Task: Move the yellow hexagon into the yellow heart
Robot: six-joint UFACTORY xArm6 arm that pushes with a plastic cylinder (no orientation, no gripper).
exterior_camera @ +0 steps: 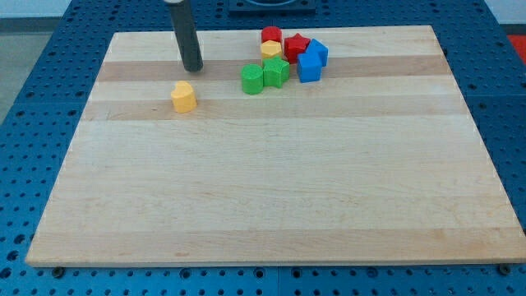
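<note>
The yellow heart (184,96) lies alone at the board's upper left. The yellow hexagon (271,49) sits in a cluster at the top centre, between a red block (271,35) above it and a green block (276,71) below it. My tip (192,67) is at the end of the dark rod, just above and slightly right of the yellow heart, apart from it. The tip is well to the left of the cluster and the hexagon.
The cluster also holds a red star-like block (297,46), two blue blocks (309,67) (317,52) and a second green block (252,80). The wooden board (271,189) lies on a blue perforated table (33,99).
</note>
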